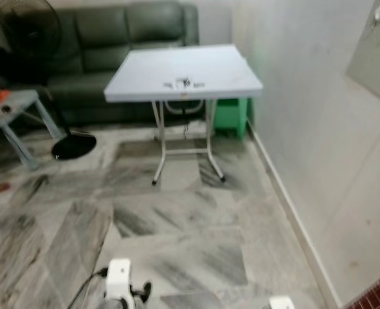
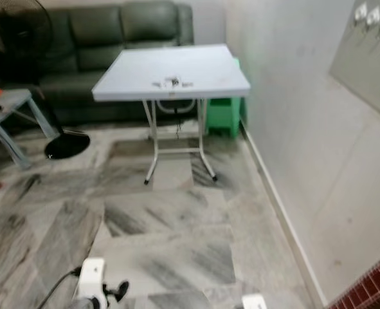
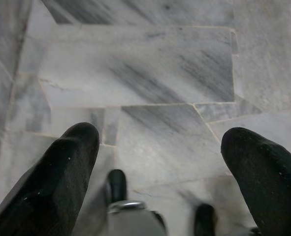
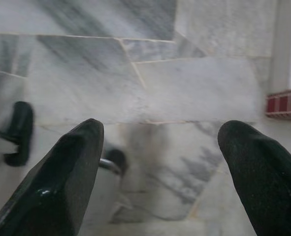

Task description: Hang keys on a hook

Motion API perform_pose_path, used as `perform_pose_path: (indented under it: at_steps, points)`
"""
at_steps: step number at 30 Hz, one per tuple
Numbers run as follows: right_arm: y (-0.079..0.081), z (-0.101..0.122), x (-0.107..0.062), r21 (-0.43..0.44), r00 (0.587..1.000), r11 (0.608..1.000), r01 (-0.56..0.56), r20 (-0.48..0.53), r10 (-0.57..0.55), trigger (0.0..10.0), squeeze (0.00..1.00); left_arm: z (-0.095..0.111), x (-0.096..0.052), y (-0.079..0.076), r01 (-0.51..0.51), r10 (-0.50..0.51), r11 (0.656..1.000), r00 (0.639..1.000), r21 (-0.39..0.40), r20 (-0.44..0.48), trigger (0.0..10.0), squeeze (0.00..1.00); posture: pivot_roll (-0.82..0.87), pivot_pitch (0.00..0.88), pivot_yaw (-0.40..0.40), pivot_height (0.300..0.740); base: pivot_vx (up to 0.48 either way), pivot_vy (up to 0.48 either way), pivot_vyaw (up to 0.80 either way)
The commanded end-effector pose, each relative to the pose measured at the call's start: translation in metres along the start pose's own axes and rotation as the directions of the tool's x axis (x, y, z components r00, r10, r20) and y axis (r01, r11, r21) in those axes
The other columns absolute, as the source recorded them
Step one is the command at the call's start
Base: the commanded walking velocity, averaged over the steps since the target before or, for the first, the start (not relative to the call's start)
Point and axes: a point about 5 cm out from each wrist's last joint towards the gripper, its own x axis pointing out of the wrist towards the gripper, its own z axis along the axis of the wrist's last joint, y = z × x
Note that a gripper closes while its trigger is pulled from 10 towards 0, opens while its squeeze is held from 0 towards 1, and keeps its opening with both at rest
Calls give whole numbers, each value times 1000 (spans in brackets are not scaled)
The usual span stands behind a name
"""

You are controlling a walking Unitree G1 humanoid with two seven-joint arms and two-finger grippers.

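Both pincers (image 3: pixel 155 147) (image 4: pixel 160 147) agape, empty over marble floor (image 1: pixel 177 244), keys (image 1: pixel 184 84) on white table (image 1: pixel 222 67), sofa (image 1: pixel 112 38) behind

Ahead of me a white folding table (image 1: pixel 222 67) stands on thin metal legs against the right-hand wall. The keys (image 1: pixel 184 83) lie on its top near the front edge, too blurred to make out singly. The table stands on a grey-veined marble floor (image 1: pixel 177 238), as does a fan base (image 1: pixel 74 145) to its left.

Keys (image 1: pixel 184 83) on white table (image 1: pixel 228 64)
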Motion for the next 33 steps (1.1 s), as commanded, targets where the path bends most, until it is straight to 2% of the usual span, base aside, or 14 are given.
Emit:
perform_pose_path:
  at_steps: [1, 7, 10, 12, 16, 18, 20, 21, 22, 24, 27, 29, 30, 33]
  points:
    - [4, 7, 2, 11, 1000, 1000, -12, 24, 12, 10000, 0, 3, -1, 9, -23, 23, 1000, 1000, 5, 9, 10000, 0, -13, 0, -9, 740, 0, 0, 0]
    - [6, 21, 4, 19, 996, 1000, -23, 83, 21, 10000, 0, 15, 0, 6, -7, 7, 1000, 997, -11, 74, 10000, 0, -13, 0, -9, 740, 0, 0, 0]
    - [7, 43, 6, 46, 982, 998, -43, 184, 34, 10000, 0, 35, 3, 2, 32, -27, 999, 986, -25, 165, 10000, 0, -13, 0, -5, 740, 0, 0, 0]
    - [6, 63, 6, 57, 960, 996, -62, 276, 44, 10000, 0, 50, 3, -1, 58, -52, 998, 970, -19, 236, 10000, 0, -8, 0, -9, 740, 0, 0, 0]
    - [6, 84, 5, 53, 927, 995, -81, 370, 56, 10000, 0, 66, 3, -3, 77, -74, 997, 948, 4, 308, 10000, 0, -4, 0, -9, 740, 0, 0, 0]
    - [6, 104, 1, 56, 881, 993, -106, 467, 68, 10000, 0, 83, 1, -4, 84, -89, 996, 914, 31, 395, 10000, 0, -4, 0, -11, 740, 0, 0, 0]
    - [5, 108, 1, 56, 870, 992, -112, 488, 71, 10000, 0, 86, 0, -4, 88, -94, 996, 905, 33, 414, 10000, 0, -4, 0, -9, 740, 0, 0, 0]
    - [5, 118, -2, 66, 841, 989, -131, 536, 76, 10000, 0, 93, -1, -4, 102, -102, 994, 888, 24, 448, 10000, 0, -3, 0, -10, 740, 0, 0, 0]
    - [4, 135, -7, 76, 784, 984, -159, 616, 79, 10000, 0, 104, -4, -4, 120, -113, 993, 856, 18, 504, 10000, 0, -3, 0, -10, 740, 0, 0, 0]
    - [3, 146, -12, 73, 738, 982, -174, 670, 81, 10000, 0, 111, -7, -4, 130, -121, 991, 830, 22, 544, 10000, 0, 0, 0, -9, 740, 0, 0, 0]
    - [4, 170, -33, 41, 579, 977, -208, 810, 89, 10000, 0, 126, -18, -4, 158, -137, 987, 736, 29, 663, 10000, 0, -2, 0, -10, 740, 0, 0, 0]
    - [5, 171, -44, 30, 523, 978, -207, 848, 84, 10000, 0, 127, -26, -6, 170, -154, 984, 693, 48, 704, 10000, 0, -1, 0, -9, 740, 0, 0, 0]
    - [6, 170, -55, 19, 482, 978, -205, 872, 84, 10000, 0, 127, -35, -9, 183, -178, 980, 652, 74, 737, 10000, 0, 0, 0, -11, 740, 0, 0, 0]
    - [4, 165, -68, 23, 451, 979, -204, 890, 73, 10000, 0, 128, -47, -11, 182, -184, 979, 617, 89, 766, 10000, 0, 2, 0, -11, 740, 0, 0, 0]
